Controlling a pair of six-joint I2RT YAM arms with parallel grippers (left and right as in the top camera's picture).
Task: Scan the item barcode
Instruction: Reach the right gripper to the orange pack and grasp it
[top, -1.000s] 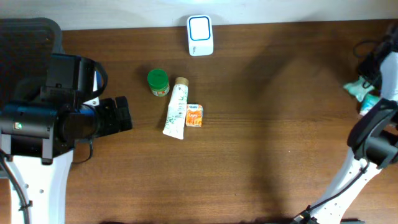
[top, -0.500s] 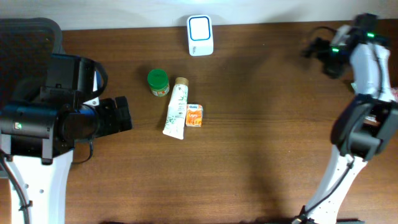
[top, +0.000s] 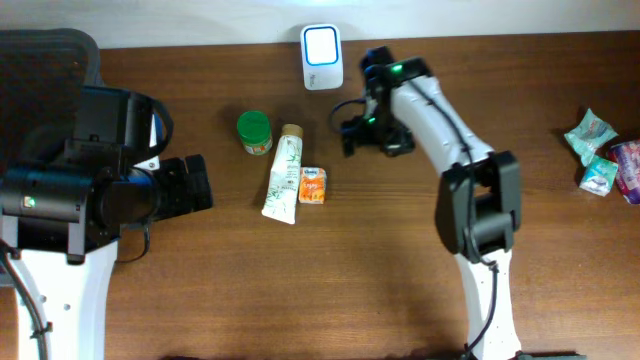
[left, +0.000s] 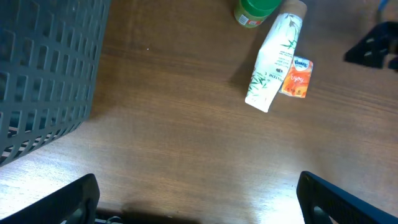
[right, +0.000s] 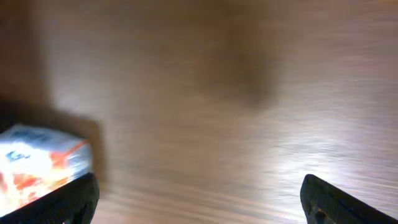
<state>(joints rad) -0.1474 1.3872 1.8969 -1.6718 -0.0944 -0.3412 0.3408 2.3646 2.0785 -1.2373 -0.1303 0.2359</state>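
Three items lie left of centre: a green-lidded jar (top: 254, 132), a white tube (top: 284, 175) and a small orange box (top: 313, 185). A white scanner (top: 322, 57) stands at the table's back edge. My right gripper (top: 350, 137) hangs open just right of the orange box and holds nothing. Its wrist view is blurred, with the orange box (right: 37, 165) at the lower left by one finger of the right gripper (right: 199, 205). My left gripper (top: 200, 185) is open and empty, left of the tube. The tube (left: 273, 62), orange box (left: 295, 78) and jar (left: 255, 11) lie well ahead of the left gripper (left: 199, 205).
A grey mesh basket (left: 43, 74) stands to the left of my left arm. Several teal and pink packets (top: 592, 150) lie at the table's right edge. The right arm's black gripper (left: 373, 46) shows at the upper right of the left wrist view.
The right arm has swung from the table's far right edge across to the middle, ending beside the orange box. The packets at the right edge are now uncovered. The left arm has not moved.
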